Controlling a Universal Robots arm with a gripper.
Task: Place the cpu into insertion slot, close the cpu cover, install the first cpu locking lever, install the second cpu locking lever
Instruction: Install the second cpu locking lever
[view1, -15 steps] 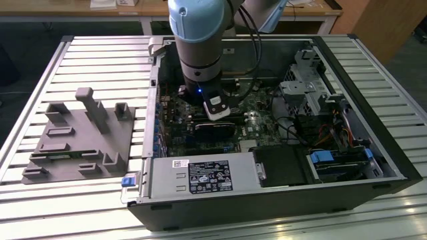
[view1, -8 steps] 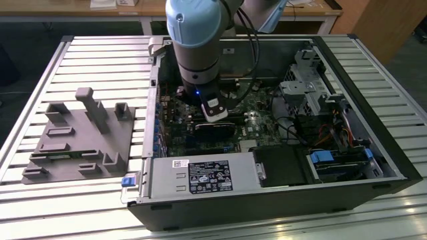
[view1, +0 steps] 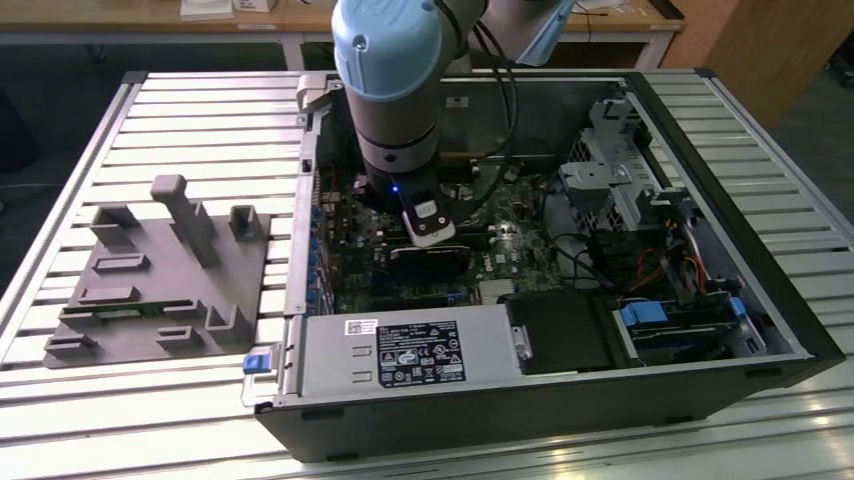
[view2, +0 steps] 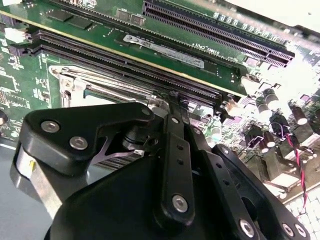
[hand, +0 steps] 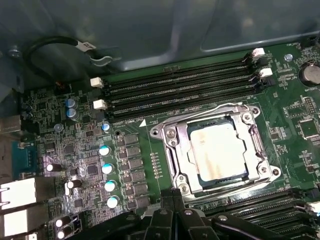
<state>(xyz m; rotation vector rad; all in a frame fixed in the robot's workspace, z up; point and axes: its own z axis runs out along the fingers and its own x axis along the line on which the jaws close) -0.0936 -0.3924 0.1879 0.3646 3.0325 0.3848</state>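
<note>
In the first wrist view the cpu lies flat in the insertion slot, its pale metal face showing through the window of the cpu cover. The cover is down over it. A wire locking lever runs along one side of the socket and a second lever along the opposite side. My gripper is just off that second side with its fingers together and nothing visible between them. In the second wrist view the gripper is at the socket's corner, beside the cover. In the exterior view the gripper reaches down into the open computer case.
Long black memory slots flank the socket on two sides. Capacitors and port blocks stand close by. Inside the case are a memory module, a power supply and drive cables. A grey fixture sits on the slatted table.
</note>
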